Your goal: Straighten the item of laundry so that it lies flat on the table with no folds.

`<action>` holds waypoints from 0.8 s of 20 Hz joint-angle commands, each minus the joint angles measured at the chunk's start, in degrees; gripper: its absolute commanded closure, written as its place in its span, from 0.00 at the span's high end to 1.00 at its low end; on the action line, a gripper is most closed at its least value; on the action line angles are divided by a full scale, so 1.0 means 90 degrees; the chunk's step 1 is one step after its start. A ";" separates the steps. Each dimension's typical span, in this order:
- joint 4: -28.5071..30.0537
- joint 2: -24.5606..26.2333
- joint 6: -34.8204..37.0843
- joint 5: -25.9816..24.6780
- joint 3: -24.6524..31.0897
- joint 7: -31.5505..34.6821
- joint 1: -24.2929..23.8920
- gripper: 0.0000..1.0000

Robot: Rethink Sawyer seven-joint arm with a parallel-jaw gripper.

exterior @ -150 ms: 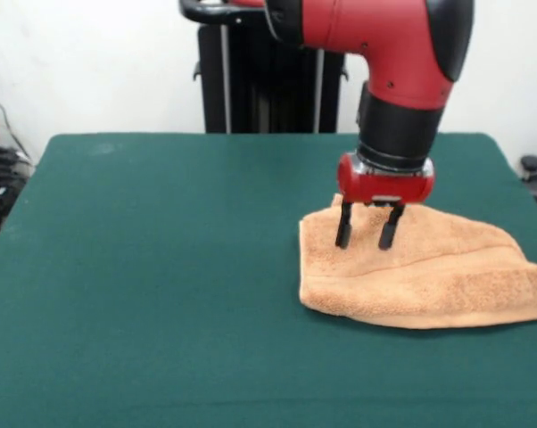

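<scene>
Apparently you were at the grasping step: your gripper (367, 238) stood with jaws spread and empty over the folded towel (425, 272) near the table's (161, 267) right edge, so next you needed to pinch one layer.

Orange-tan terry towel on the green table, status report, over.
Gripper open, tips down at the orange-tan terry towel. Towel folded over, not flat, at the green felt table's edge. Nothing in the way.

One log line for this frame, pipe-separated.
hand: open, tips at towel's upper left part | orange-tan terry-cloth towel: folded over, not flat | dark green felt-covered table: towel at right side
</scene>
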 commanded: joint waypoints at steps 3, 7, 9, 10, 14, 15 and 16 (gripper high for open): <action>-0.0235 0.0817 -0.0672 0.0273 0.0243 0.1506 0.0319 1.00; -0.0166 0.0924 -0.0947 0.0205 0.0307 0.1448 0.0237 1.00; -0.0122 0.0938 -0.1043 0.0224 0.0275 0.1497 0.0262 1.00; -0.0101 0.0945 -0.1091 0.0234 0.0259 0.1522 0.0274 1.00; -0.0187 0.1134 -0.1088 0.0296 0.0016 0.1596 0.0501 1.00; -0.0214 0.1188 -0.1141 0.0317 -0.0095 0.1633 0.0592 1.00; -0.0242 0.1242 -0.1195 0.0338 -0.0206 0.1671 0.0682 1.00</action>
